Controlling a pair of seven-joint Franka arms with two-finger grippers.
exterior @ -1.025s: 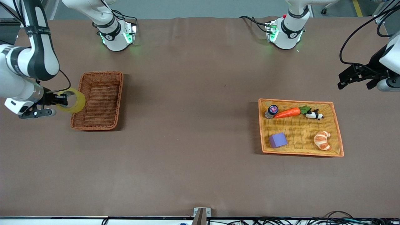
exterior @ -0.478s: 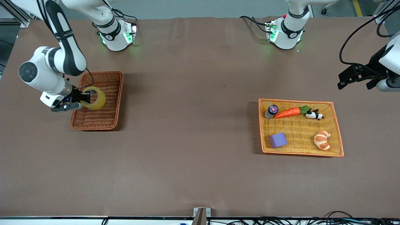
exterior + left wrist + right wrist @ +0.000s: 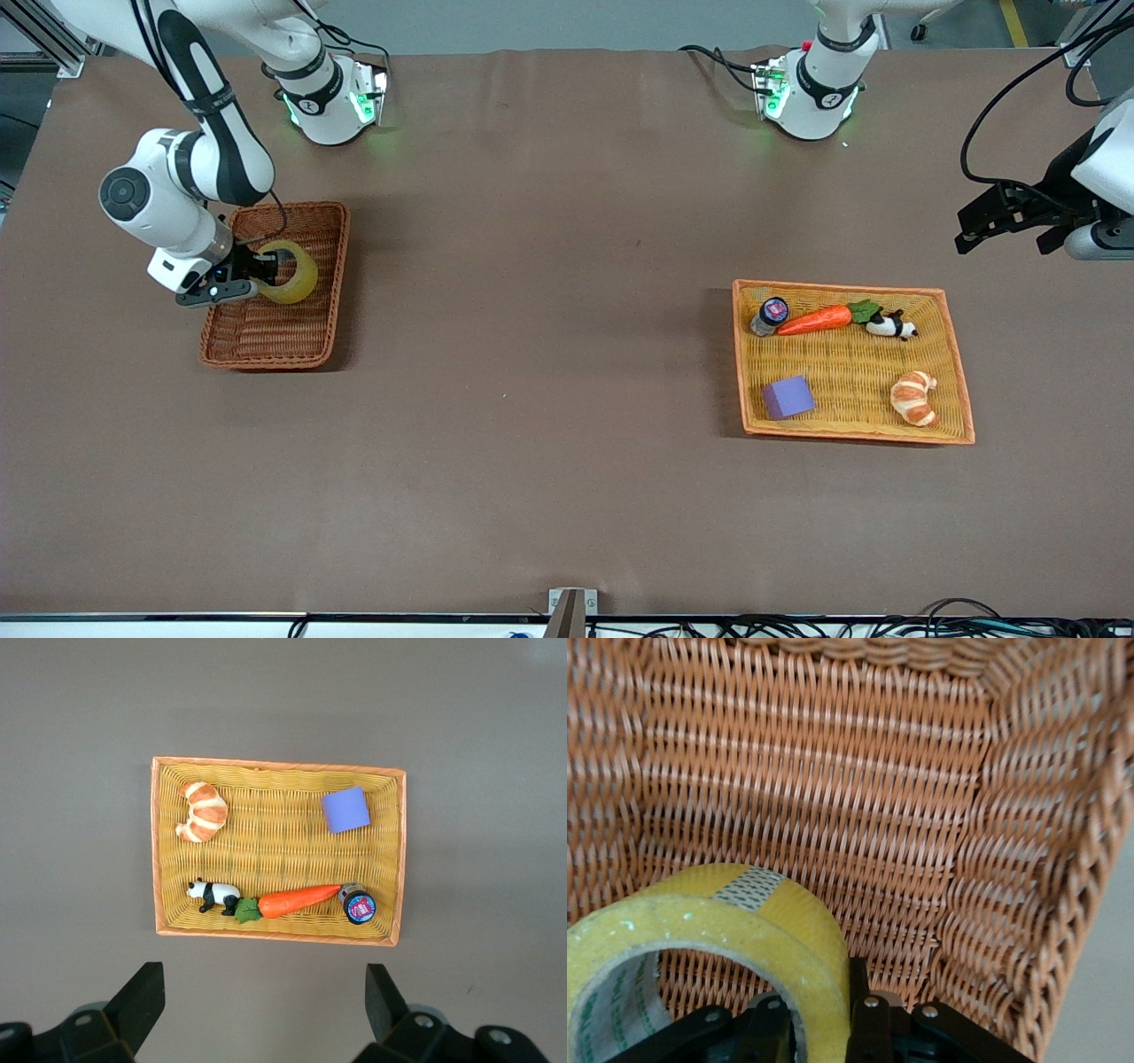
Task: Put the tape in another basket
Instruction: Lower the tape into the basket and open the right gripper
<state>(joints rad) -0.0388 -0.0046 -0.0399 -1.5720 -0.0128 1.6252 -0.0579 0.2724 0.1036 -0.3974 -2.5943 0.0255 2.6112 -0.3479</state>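
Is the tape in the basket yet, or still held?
Still held: the right gripper is shut on the tape, over the basket; the weave shows beneath it.

Orange-yellow woven tray, right-centre of front view, w/ purple block lower left, croissant lower right, small bottle upper left, carrot beside it, toy panda at carrot's leafy end.

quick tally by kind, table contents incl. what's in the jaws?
Baskets: 2 (brown basket, yellow tray)
Tape: 1 (tape, held by right gripper over the brown basket)
Toy food: 2 (carrot, croissant)
Panda: 1
Block: 1, purple
Bottle: 1
Total: 8
Left gripper waits, open.
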